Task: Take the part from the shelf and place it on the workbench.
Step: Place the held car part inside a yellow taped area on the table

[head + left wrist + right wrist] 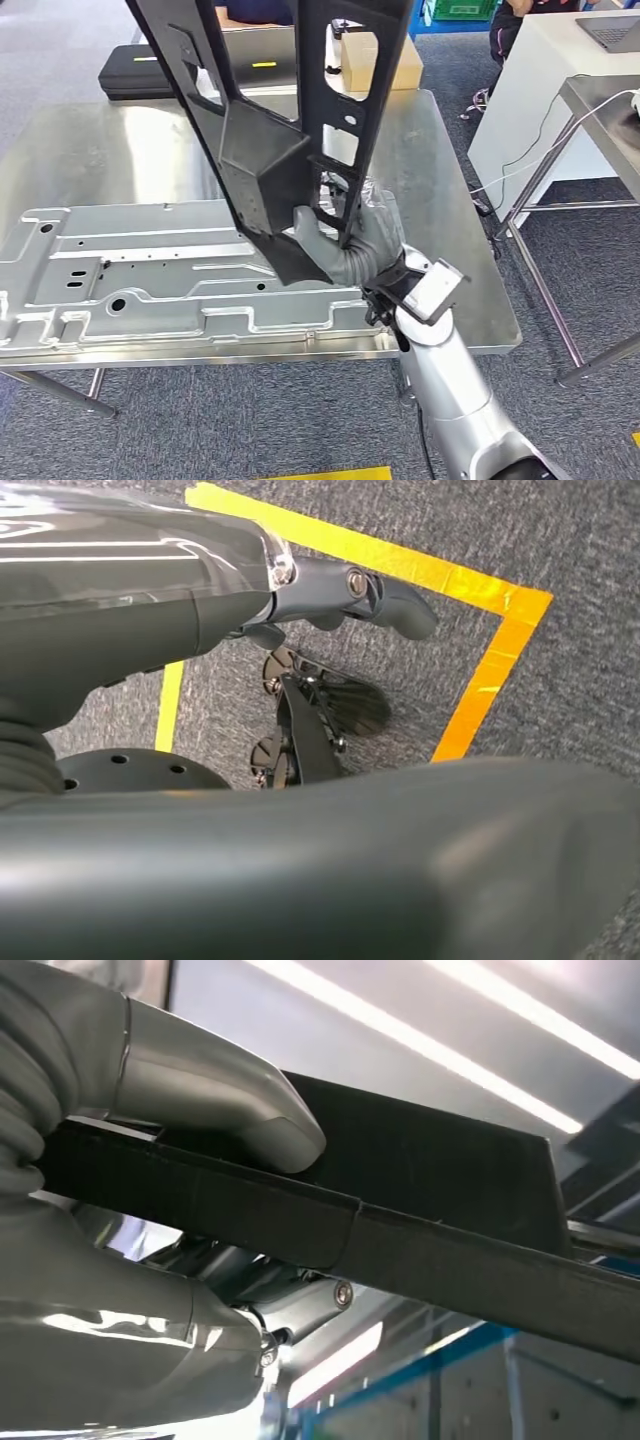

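My right hand grips the lower end of a large black plastic part, an open frame with cut-outs and a boxy pocket. The part stands tilted above the steel workbench, its top running out of the head view. In the right wrist view my right hand has its thumb lying across the part's dark edge, with the other fingers underneath. My left hand hangs over the carpet, holding nothing, thumb and fingers apart.
A long grey stamped metal panel lies along the workbench's near edge. A black case and a cardboard box sit at the far side. A white table and a person are at the right. Yellow tape marks the floor.
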